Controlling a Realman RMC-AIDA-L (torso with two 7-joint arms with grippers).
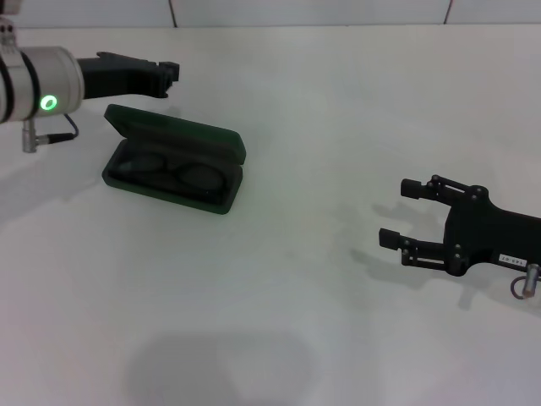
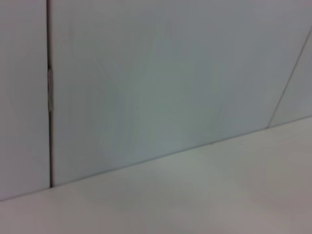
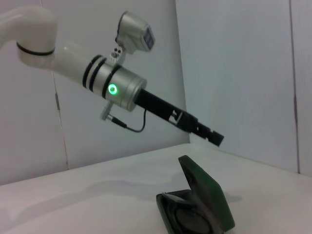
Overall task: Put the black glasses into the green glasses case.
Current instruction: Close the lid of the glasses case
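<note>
The green glasses case (image 1: pixel 182 137) lies open on the white table at the left, its lid tilted up toward the back. The black glasses (image 1: pixel 199 178) lie inside its lower half, both lenses showing. My left gripper (image 1: pixel 172 74) hangs in the air just behind and above the case's left end, shut and empty. My right gripper (image 1: pixel 399 213) is open and empty, low over the table far to the right of the case. The right wrist view shows the case (image 3: pixel 208 195) with the glasses (image 3: pixel 187 222) inside it and the left gripper (image 3: pixel 217 139) above it.
The white table (image 1: pixel 279 321) runs to a pale panelled wall (image 2: pixel 161 73) at the back. The left wrist view shows only that wall and the table edge. The left arm's silver wrist (image 1: pixel 42 85) with a green light sits at the far left.
</note>
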